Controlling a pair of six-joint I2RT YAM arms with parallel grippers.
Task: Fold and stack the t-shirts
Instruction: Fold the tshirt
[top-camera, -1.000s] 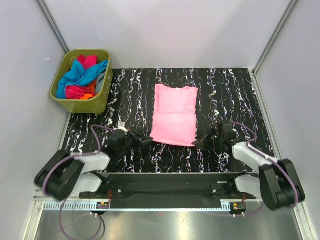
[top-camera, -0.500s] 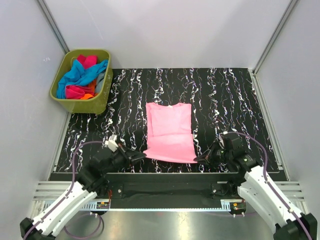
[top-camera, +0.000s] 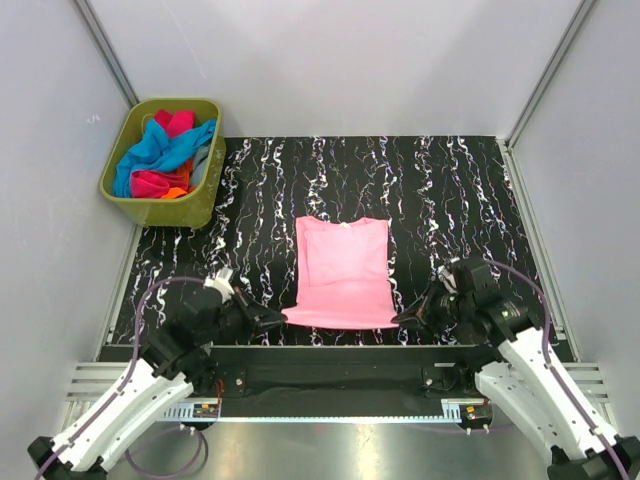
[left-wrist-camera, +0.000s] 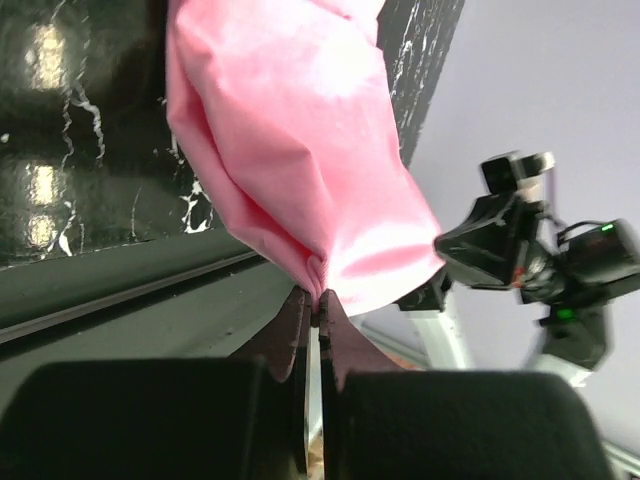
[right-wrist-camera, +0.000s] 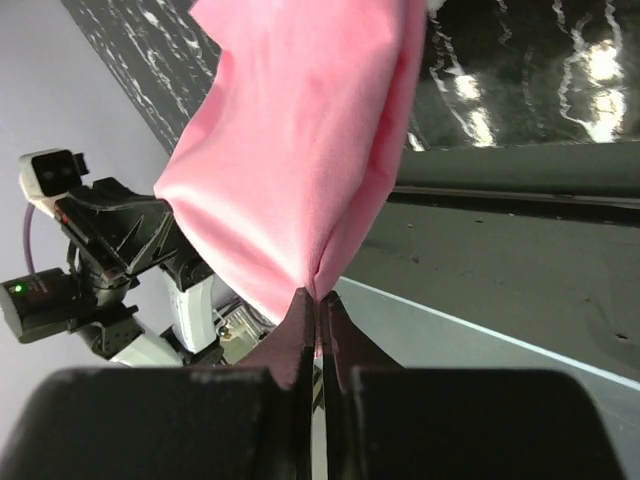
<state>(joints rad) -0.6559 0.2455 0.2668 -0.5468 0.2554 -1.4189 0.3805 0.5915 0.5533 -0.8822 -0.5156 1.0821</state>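
Bright cloth t-shirts (top-camera: 165, 155) tangled, half-buried in olive-green plastic bin (top-camera: 200, 205) at ten o'clock; light pink cloth t-shirt (top-camera: 343, 272) clenched by left gripper (top-camera: 277, 318), right gripper (top-camera: 400, 316).

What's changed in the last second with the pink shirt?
The left gripper and right gripper drew back toward the arm bases, dragging the light pink t-shirt toward the near table edge and stretching its near hem wider. Nothing released: both jaws stay shut on its near corners. The olive-green bin and its shirts are unchanged.
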